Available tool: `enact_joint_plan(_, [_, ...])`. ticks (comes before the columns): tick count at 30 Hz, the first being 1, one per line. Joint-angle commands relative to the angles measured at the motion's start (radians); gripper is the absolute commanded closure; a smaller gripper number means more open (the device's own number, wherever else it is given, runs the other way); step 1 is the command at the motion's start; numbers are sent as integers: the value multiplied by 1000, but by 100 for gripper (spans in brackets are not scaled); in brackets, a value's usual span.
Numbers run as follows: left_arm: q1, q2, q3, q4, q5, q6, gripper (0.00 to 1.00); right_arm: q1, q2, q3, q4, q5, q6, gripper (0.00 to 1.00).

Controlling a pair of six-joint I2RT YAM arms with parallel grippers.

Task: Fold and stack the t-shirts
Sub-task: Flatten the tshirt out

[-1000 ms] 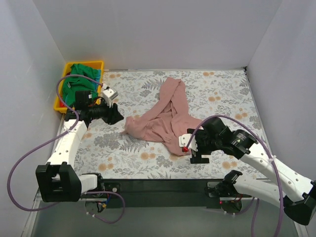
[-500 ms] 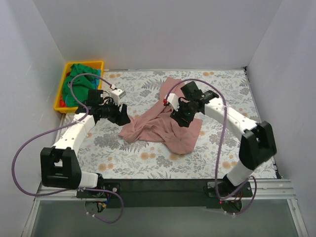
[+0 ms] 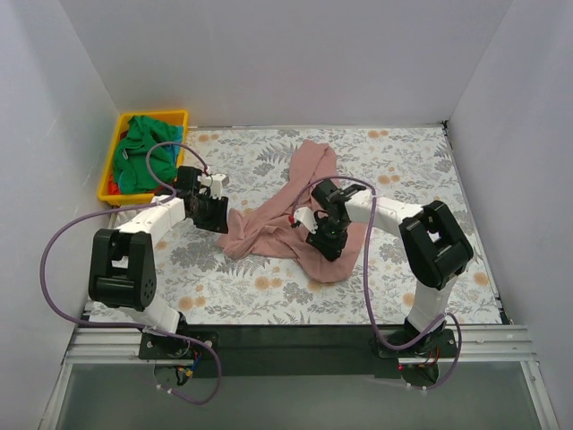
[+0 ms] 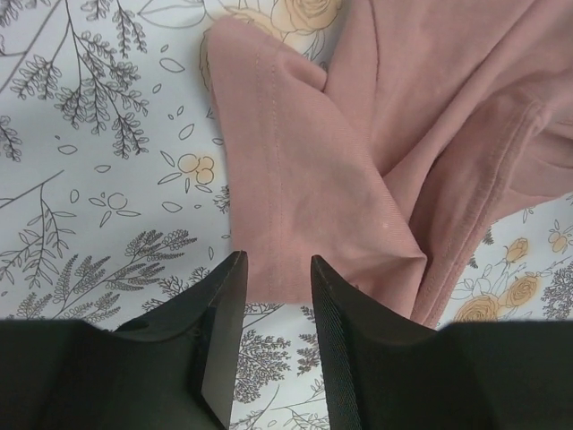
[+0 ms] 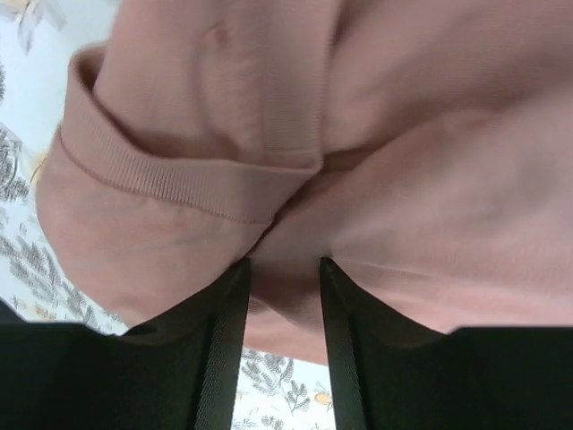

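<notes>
A large dusty-pink t-shirt (image 3: 286,224) lies crumpled in the middle of the floral table cover. My left gripper (image 3: 215,218) hovers at its left sleeve. In the left wrist view the left gripper (image 4: 276,264) stands open, and the hem of the pink t-shirt (image 4: 358,161) lies flat just at its fingertips. My right gripper (image 3: 324,242) is pressed down into the shirt's lower right part. In the right wrist view the right gripper (image 5: 282,269) is still part open over a bulging fold of the pink t-shirt (image 5: 358,134). Green t-shirts (image 3: 143,152) fill the bin.
The yellow bin (image 3: 152,115) stands at the back left corner, with a bit of red fabric (image 3: 112,186) at its near end. White walls close in the table on three sides. Purple cables loop off both arms.
The right arm came down onto the pink shirt, and its jaws narrowed onto a fold. The left gripper came down towards the sleeve, opening wider and then narrowing again.
</notes>
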Motion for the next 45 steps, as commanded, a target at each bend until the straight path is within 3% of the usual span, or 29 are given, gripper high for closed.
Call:
enact_joint_plan(1, [-6,8,45,-13,-35,-25,67,82,5,-54,-75,-60,-6,58])
enact_joint_plan(5, [-8,8,80,-48,20,-42,67,229,-4,-28,-188,-308,-33,62])
enact_joint_plan(7, [-12,-7,86,-61,43,-45,65,246,-22,27,-255,-433,-58,62])
enact_joint_plan(10, [-31,-29,83,-71,58,-43,58,162,-64,191,-319,-588,-48,59])
enact_joint_plan(11, [-43,-31,80,-74,58,-43,56,73,-68,273,-318,-612,-31,54])
enact_joint_plan(13, [-54,-18,76,-74,39,-46,51,-19,-29,357,-313,-591,28,48])
enact_joint_plan(17, [-74,9,68,-52,-6,-72,45,-197,60,451,-224,-333,121,46])
enact_joint_plan(25, [-74,40,53,-15,-70,-85,53,-224,203,474,-90,-113,186,52])
enact_joint_plan(30, [-75,60,37,-10,-73,-89,50,-222,231,405,9,11,216,46])
enact_joint_plan(32, [-77,75,33,-5,-83,-94,53,-220,249,373,14,66,212,49])
enact_joint_plan(35, [-77,121,33,5,-104,-95,66,-217,251,311,9,122,197,52])
enact_joint_plan(40, [-75,225,120,22,-195,-77,91,-164,124,28,-15,124,112,55])
enact_joint_plan(45, [-72,308,290,12,-189,-68,97,61,-57,-161,-112,-49,39,58])
